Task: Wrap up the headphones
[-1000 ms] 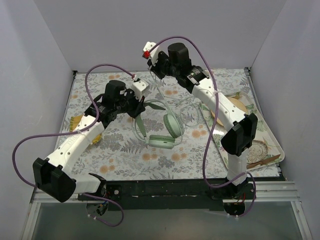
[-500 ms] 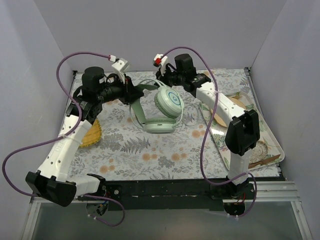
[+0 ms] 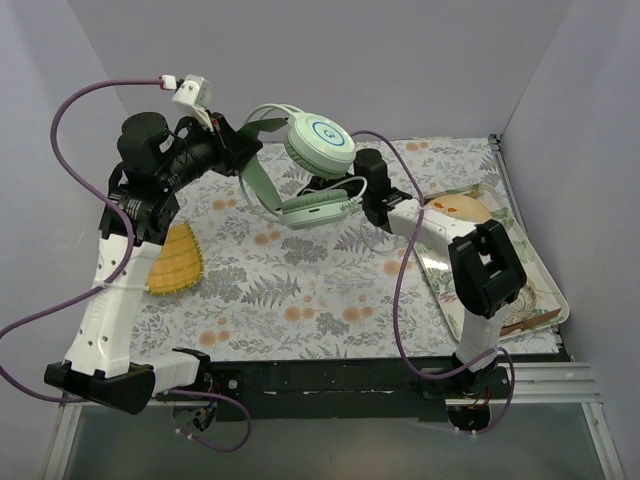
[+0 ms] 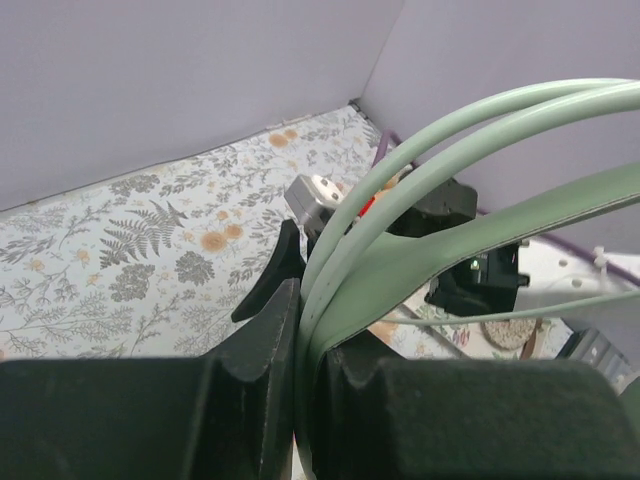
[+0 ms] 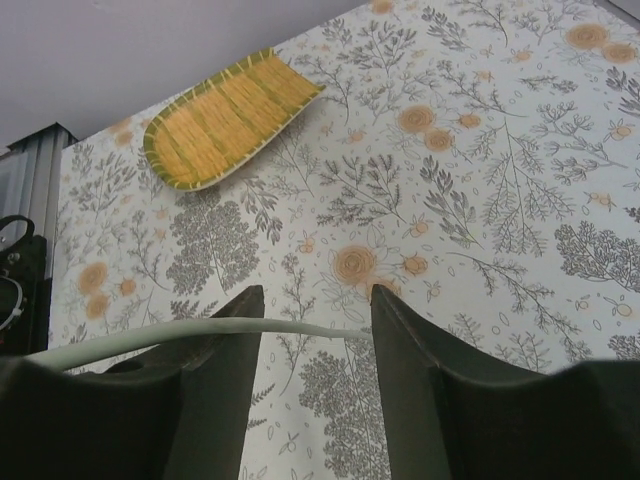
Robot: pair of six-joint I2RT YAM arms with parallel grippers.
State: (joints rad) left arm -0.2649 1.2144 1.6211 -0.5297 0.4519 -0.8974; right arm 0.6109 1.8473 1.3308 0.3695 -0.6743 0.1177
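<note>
Arm reared high, my left gripper (image 3: 238, 148) pinches the headphones (image 3: 318, 147) by their padded band; below them, my right gripper (image 5: 312, 300) is spread astride the thin cable (image 5: 290, 325).

No word, number or brand name could be read in any view. The outer disc of one cup of the headphones (image 3: 318, 146) bore a small mark at its centre, inside a thin teal ring, and it looked like a stylised G.
</note>
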